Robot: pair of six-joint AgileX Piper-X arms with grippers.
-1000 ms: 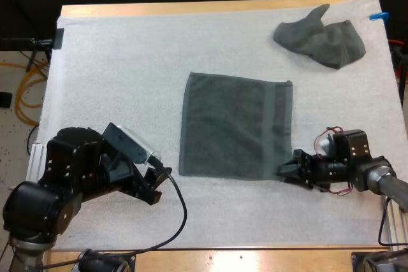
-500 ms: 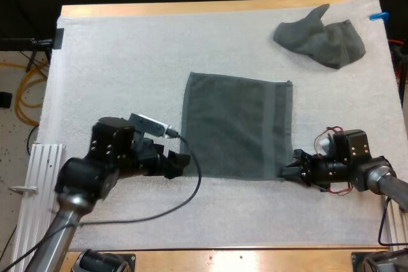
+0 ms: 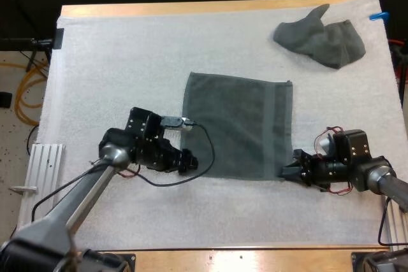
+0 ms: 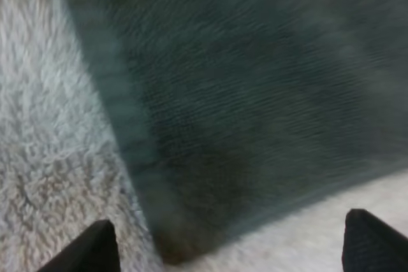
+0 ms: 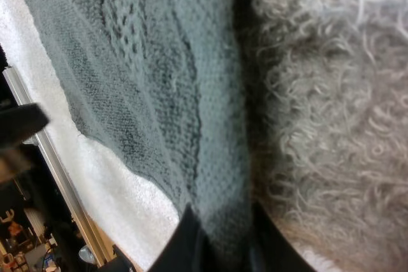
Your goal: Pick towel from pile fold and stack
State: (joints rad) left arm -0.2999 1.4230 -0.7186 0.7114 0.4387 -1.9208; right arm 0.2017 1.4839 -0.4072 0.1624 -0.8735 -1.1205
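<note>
One dark grey-green flat towel lay spread near the middle of the white mat, roughly square, with a woven band running along its right side. The crumpled towel sat well apart from it, bunched up at the far right of the mat, close to the far edge of the wooden table. The left gripper was low over the mat at the flat towel's near left corner, its arm reaching in across the mat from the near left. In the left wrist view its two black fingers stood wide apart, with the corner of the towel lying on the mat between them and neither tip touching the cloth, so this gripper was open and held nothing. The right gripper was at the flat towel's near right corner, its arm lying low along the mat from the right edge. In the right wrist view its fingers were drawn in close, with a ridge of the towel's banded edge pinched between them and pressed from both sides, and the pile of the mat lay just beside the cloth. The rest of the flat towel lay smooth on the mat, without folds.
</note>
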